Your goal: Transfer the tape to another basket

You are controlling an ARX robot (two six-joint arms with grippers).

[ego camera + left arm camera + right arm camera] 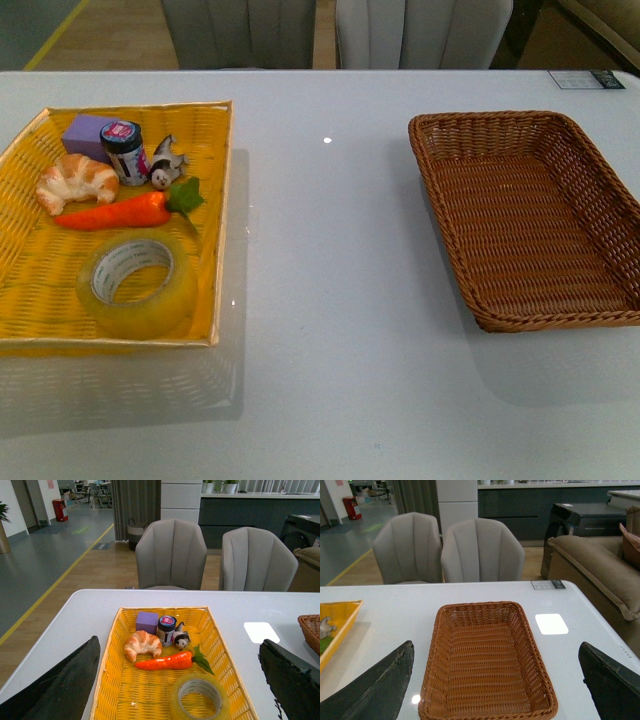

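Left end effector (178, 641) wide apart, tape (200, 681) between fingers, apparently below, in yellow tray (117, 685). Right end effector (495, 644) wide apart, basket (487, 665) between fingers.

We can read no text, number or brand anywhere. We see grey print inside the white core of the translucent yellowish packing tape roll (140, 310), a label on the small dark-lidded jar (125, 152), and a printed card (585, 79) on the white bench (330, 300), all too blurred.
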